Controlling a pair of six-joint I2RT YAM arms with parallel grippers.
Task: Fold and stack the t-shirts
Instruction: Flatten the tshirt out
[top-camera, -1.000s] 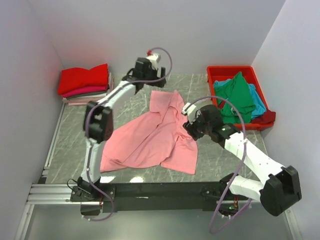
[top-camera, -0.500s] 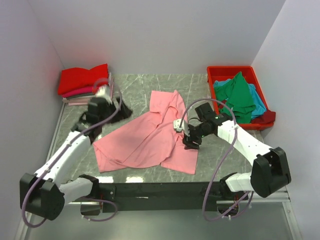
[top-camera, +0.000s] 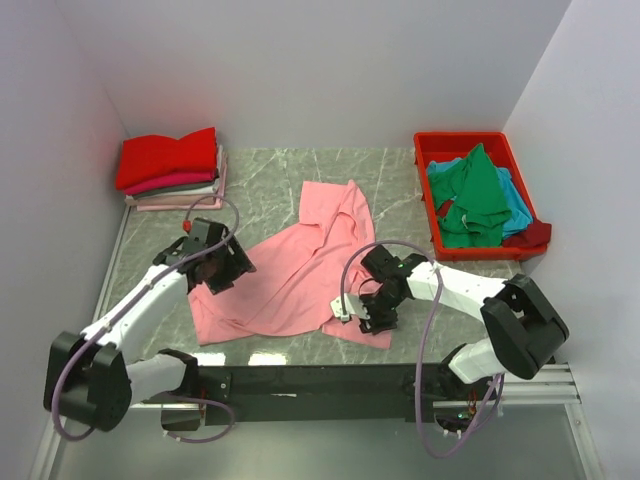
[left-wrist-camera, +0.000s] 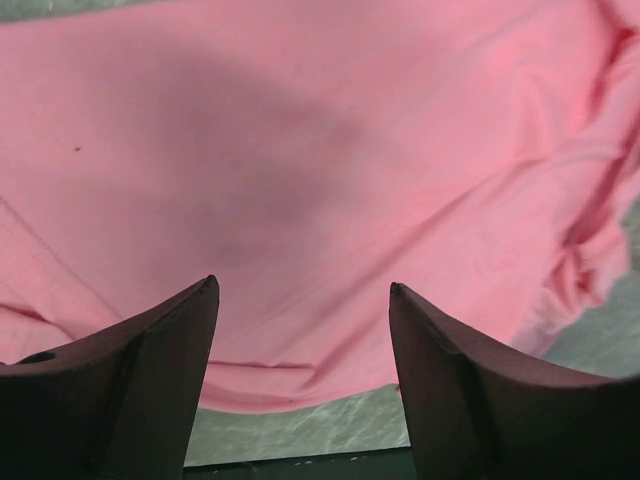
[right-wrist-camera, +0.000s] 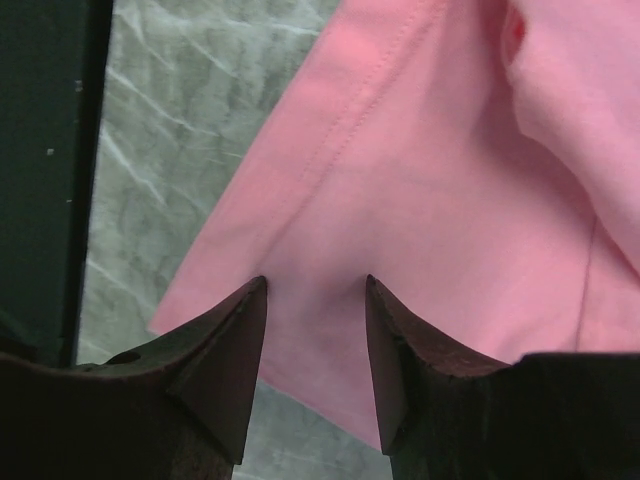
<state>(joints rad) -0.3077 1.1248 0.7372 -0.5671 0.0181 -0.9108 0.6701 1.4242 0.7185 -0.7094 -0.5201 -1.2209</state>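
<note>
A light pink t-shirt lies crumpled and partly spread in the middle of the table. My left gripper hovers over its left edge, open; in the left wrist view the pink cloth and its hem lie below the spread fingers. My right gripper is at the shirt's near right corner. Its tips rest on flat pink cloth, jaws apart, nothing pinched. Folded t-shirts, red on top, are stacked at the back left. Green, teal and maroon shirts lie in the bin.
The red plastic bin stands at the back right against the wall. The grey marble tabletop shows around the shirt. A black rail runs along the near edge, close to the right gripper; it also shows as a dark rail.
My left arm swung from the far back of the table down to the shirt's left edge. My right gripper moved nearer, to the shirt's near right corner. Both jaws narrowed a little.
</note>
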